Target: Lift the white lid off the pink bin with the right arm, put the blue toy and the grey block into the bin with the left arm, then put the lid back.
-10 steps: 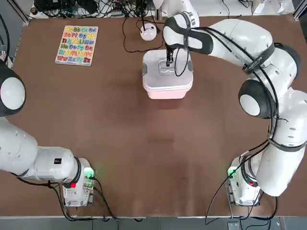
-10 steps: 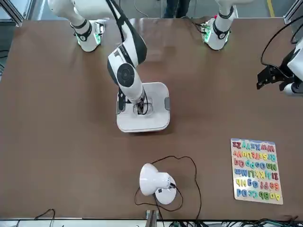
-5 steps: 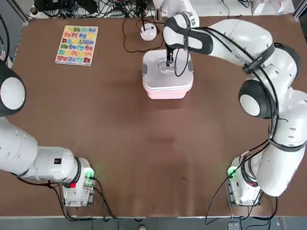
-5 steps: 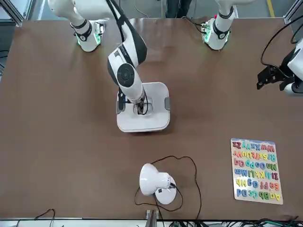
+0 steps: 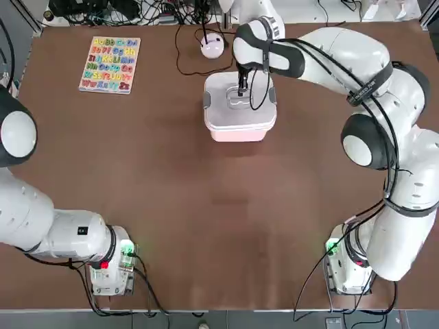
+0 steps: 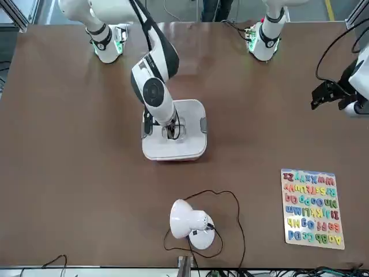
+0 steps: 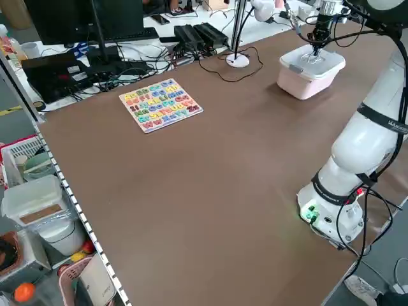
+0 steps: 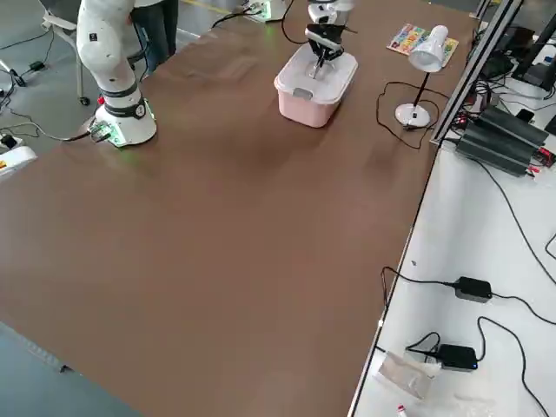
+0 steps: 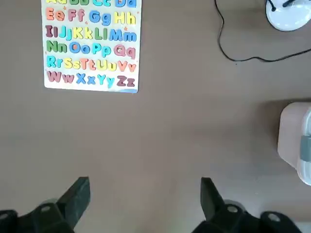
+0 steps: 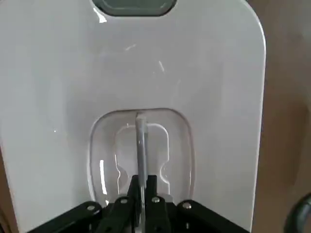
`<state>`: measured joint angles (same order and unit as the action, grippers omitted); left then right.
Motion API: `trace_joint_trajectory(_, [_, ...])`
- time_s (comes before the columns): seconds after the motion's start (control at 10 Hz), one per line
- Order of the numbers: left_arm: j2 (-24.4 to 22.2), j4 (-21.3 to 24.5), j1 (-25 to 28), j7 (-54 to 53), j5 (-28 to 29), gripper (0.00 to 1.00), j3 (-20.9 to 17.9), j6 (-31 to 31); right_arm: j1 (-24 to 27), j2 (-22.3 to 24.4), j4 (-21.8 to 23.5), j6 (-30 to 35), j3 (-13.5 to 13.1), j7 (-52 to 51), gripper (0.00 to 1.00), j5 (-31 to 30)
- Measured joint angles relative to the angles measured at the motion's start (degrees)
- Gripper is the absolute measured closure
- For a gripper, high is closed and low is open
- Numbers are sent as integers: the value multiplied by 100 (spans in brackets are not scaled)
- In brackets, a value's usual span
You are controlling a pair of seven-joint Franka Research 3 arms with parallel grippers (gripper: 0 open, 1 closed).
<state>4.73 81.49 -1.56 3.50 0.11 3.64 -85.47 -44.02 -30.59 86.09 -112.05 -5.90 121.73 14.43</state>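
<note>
The right gripper [image 10: 141, 191] has its fingers clamped on the lid [image 5: 223, 92] handle atop the bin [image 5: 240, 129], so next it should open and let go, while the left gripper [image 9: 143, 194], fingers apart, waits well away from the bin.

White lid [image 5: 239, 101] seated on pink bin [image 5: 240, 129]; toy, block unseen.

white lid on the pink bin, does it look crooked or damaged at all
Nothing stands out. The white lid sits square and flat on the pink bin, unbroken, with the right gripper shut on its recessed centre handle.
</note>
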Motion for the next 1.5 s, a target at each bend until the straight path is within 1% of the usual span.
trace_joint_trajectory(0.9, [0,0,21,2,0,0,-11,0,-17,-1,7,20,1,38,93,2])
trace_joint_trajectory(1.0, [0,0,23,2,0,0,-15,0,-17,-1,8,31,0,47,91,2])
trace_joint_trajectory(1.2, [0,0,23,2,0,0,-16,0,-19,-17,100,127,-1,57,63,2])
trace_joint_trajectory(1.3, [0,-1,23,2,0,0,-16,0,-27,-21,122,129,-1,75,48,2])
trace_joint_trajectory(1.5, [0,-2,21,2,0,0,-16,0,-34,-21,136,166,-2,86,20,2])
